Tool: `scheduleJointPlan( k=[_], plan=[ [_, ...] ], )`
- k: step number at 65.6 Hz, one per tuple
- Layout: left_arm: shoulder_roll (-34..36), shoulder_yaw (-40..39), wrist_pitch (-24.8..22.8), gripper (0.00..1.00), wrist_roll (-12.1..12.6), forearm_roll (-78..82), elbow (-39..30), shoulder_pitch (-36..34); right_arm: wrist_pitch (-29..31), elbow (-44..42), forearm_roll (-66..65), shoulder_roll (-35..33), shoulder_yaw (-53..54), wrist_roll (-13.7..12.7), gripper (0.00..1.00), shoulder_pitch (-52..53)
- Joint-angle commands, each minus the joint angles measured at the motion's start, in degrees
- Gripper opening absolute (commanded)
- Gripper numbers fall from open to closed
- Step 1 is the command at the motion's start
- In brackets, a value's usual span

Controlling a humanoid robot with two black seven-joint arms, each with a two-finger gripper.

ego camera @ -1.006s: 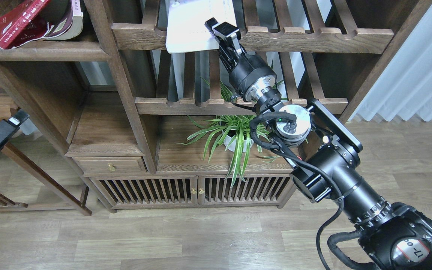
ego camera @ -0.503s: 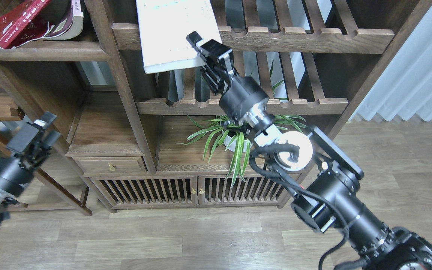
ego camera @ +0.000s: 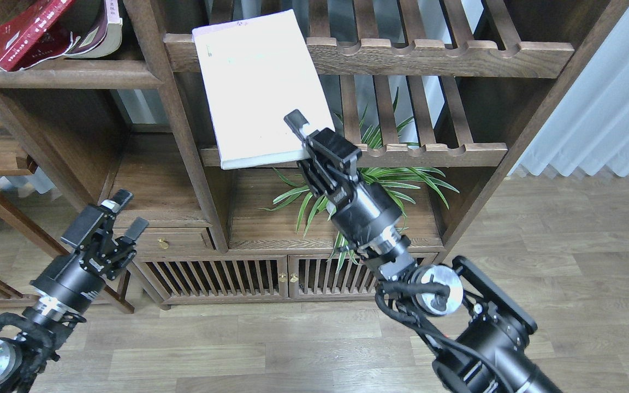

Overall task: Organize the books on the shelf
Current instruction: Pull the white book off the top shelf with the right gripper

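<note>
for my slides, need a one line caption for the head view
Right gripper holds the white book by its corner before the bookcase; left gripper open.

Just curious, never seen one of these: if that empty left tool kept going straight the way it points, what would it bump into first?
Probably the bookcase: the open left tool aims up and right toward the small drawer and the ledge above it, though depth is unclear.

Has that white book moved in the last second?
Yes. The white book, held in the right claw, has come down and out from the top slatted shelf; its lower edge now reaches the slatted shelf below.
</note>
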Motion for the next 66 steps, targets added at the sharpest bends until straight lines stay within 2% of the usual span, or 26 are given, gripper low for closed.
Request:
scheduleJointPlan(
  k=[1,10,28,36,56,66],
  plan=[
    [-0.55,2.63,0.00,1.00,0.00,-1.01,0.13,0.02,2.49,-0.62,-0.01,0.00,0.01,-2.32,0.06,-4.05],
    [-0.55,4.66,0.00,1.00,0.00,-1.18,-0.04,0.11,8.02,-3.08,0.08,-2.54,0.02,-3.90,0.06,-8.27],
    [-0.64,8.43,0.00,1.00,0.00,-1.19,-2.59,0.19,8.17,-5.54,0.17,-3.95,0.72,-5.48,0.06,-13.81],
    [-1.07,11.59,0.00,1.00,-2.07,-1.19,-2.94,0.20,8.17,-9.04,0.17,-4.22,1.07,-7.24,0.06,-14.52],
    [-1.43,16.79,0.00,1.00,-3.12,-1.18,-2.94,0.20,8.17,-10.38,-0.45,-2.20,-0.07,-9.35,0.06,-15.92],
    [-1.87,18.98,0.00,0.95,-6.20,-1.10,-2.85,0.02,8.17,-10.29,-0.89,0.00,-1.92,-10.94,0.06,-16.28]
  ],
)
